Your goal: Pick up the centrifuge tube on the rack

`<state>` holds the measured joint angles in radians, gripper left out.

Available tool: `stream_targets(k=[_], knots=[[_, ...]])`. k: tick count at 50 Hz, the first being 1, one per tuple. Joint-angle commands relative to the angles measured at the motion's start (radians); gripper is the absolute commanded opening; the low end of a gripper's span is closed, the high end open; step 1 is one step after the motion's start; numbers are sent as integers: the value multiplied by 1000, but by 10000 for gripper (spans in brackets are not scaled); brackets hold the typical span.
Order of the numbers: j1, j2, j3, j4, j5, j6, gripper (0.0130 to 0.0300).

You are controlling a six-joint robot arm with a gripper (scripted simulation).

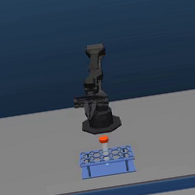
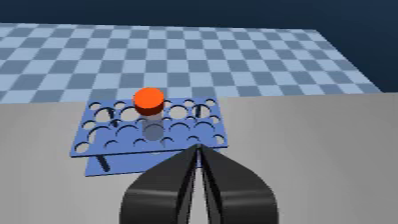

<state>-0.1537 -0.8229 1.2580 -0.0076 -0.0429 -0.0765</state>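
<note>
Exterior view: grey table [image 1: 38,155], black arm [image 1: 96,93] folded at its far middle, light-blue rack [image 1: 106,162] near the front edge. Centrifuge tube [image 1: 103,140] stands in the rack's far row, its orange-red cap and pale body visible there. Wrist view: gripper [image 2: 198,149] closed, fingertips meeting, nothing held. Tube [image 2: 149,112] stands upright, long axis vertical, ahead of the tips across the rack [image 2: 107,137] and off to one side. Judgement: jaws must open before approach. Tube's tapered tip is hidden in its hole.
</note>
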Motion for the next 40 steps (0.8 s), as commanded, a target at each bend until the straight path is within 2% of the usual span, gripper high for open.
stream_targets(k=[1, 40], knots=[[0, 0, 0, 0, 0, 0, 300], [6, 11, -5, 48, -4, -45, 300]])
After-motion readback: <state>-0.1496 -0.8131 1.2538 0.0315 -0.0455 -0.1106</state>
